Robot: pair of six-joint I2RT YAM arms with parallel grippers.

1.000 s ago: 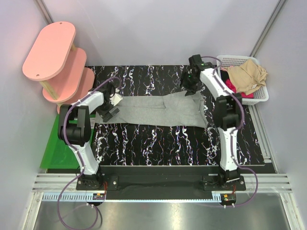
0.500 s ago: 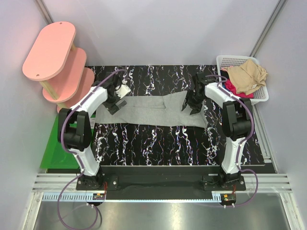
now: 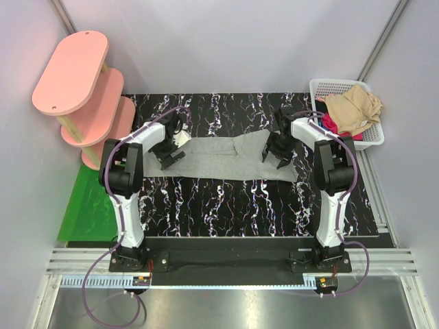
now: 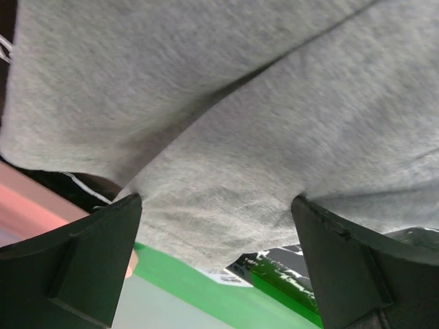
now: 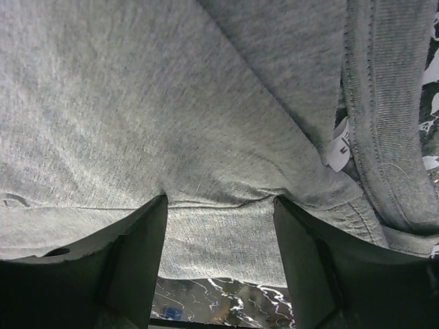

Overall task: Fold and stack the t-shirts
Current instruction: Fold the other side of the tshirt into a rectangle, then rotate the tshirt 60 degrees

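Left gripper [image 3: 169, 152] is down on the left end of the heather grey t-shirt [image 3: 219, 159]. The shirt lies flattened in a long band across the black, white-veined marble tabletop [image 3: 219, 205]. Right gripper [image 3: 277, 155] is down on its right end. Both my pairs of jaws are spread wide, the matte black fingers [image 4: 75, 267] apart, with soft fine-knit cloth bulging between them, not pinched. Right wrist view: ribbed neckband [image 5: 384, 137] curves along the edge, with a small white label [image 5: 337, 147] peeking out beside it. Far right: white plastic lattice basket [image 3: 370, 140], with a crumpled tan t-shirt [image 3: 353, 110] heaped over a red garment [image 3: 328, 123]. Left edge: flat green mat [image 3: 86, 212] and a pink oval tiered shelf [image 3: 72, 72].
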